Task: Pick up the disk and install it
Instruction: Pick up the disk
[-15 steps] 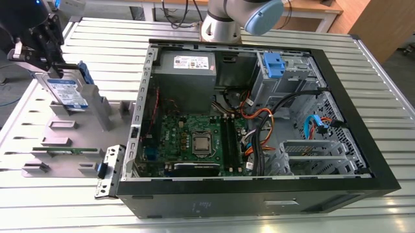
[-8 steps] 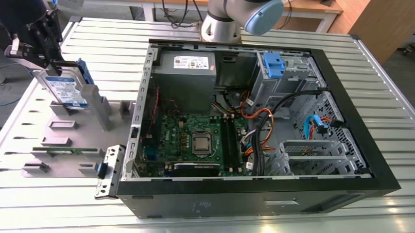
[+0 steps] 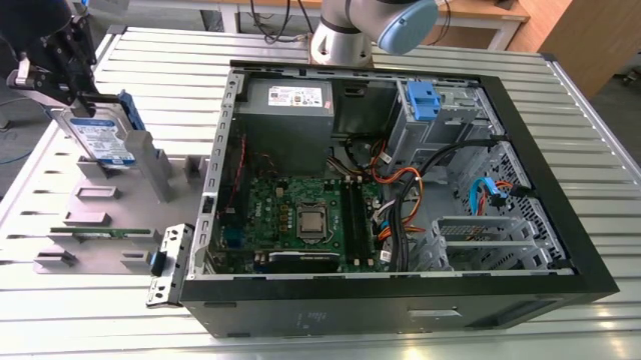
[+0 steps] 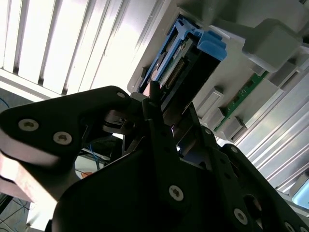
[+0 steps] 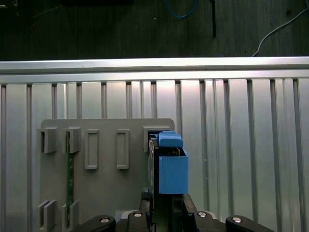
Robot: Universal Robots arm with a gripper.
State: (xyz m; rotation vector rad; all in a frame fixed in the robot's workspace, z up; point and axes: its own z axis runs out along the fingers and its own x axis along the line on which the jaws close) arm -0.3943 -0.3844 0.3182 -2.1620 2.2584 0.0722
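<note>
- The gripper (image 3: 98,100) is closed from above on the top edge of the disk (image 3: 100,139). In the first wrist view its fingers (image 5: 186,209) press either side of the disk (image 5: 171,169).
- The disk stands on edge by the far edge of the gray fixture plate (image 3: 55,184); whether it has left its slot cannot be told.
- Beyond that edge, bare slats of the metal table (image 3: 170,67) run to the table's rim.
- A gray upright post (image 3: 152,161) rises just beside the disk, on the side toward the open computer case (image 3: 401,307).
- The case wall lies near the plate's edge, leaving a narrow strip between them.
- A green circuit strip (image 3: 100,232) lies at the plate's near end, well apart from the disk.
- Inside the case, cables (image 3: 421,187) cross below the drive cage (image 3: 440,112) at its far corner.
</note>
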